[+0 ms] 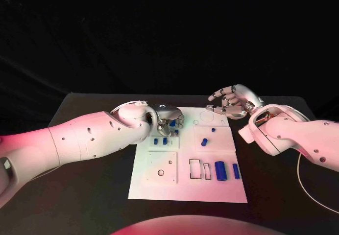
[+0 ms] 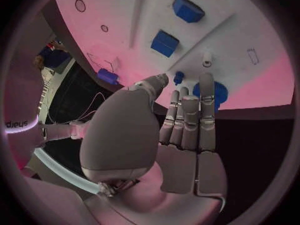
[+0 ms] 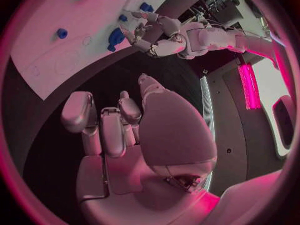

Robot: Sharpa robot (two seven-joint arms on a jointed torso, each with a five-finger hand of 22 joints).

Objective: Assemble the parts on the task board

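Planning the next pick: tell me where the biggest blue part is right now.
In the head view the biggest blue part lies on the task board, near its right edge, between a narrow rectangular slot and a slimmer blue part.

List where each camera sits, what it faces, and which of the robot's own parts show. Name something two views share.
Head view: on the head, looking down at the task board; both arms, left hand, right hand.
Left wrist view: behind the left hand, facing the board's blue parts.
Right wrist view: behind the right hand, facing the board's edge.
Shared: the left hand appears in all three.
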